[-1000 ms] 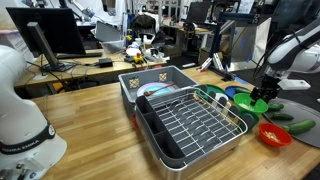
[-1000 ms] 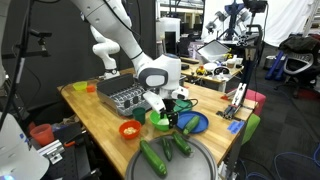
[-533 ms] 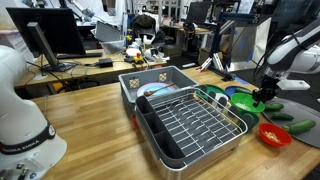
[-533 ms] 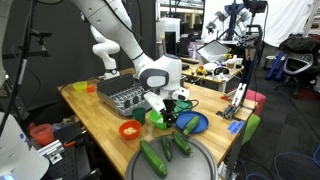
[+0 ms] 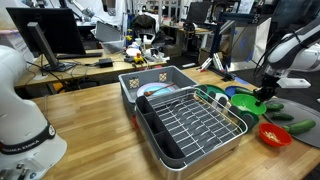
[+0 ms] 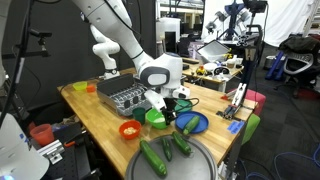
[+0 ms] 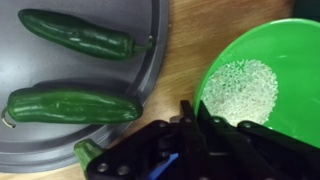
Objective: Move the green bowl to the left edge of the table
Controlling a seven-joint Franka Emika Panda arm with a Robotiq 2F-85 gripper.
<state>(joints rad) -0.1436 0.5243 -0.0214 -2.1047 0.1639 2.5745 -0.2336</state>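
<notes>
1. the gripper differs from a moment ago: it has closed on the green bowl's rim and come down slightly.
2. in the wrist view the gripper's fingers (image 7: 188,118) are almost closed, pinching the green bowl's rim.
3. the green bowl rests on the table (image 6: 90,105), just beside the red bowl (image 6: 128,129).

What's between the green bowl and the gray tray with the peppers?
Only a bare strip of table, seen in the wrist view, separates the green bowl from the gray tray; the gripper hangs over its lower end.
</notes>
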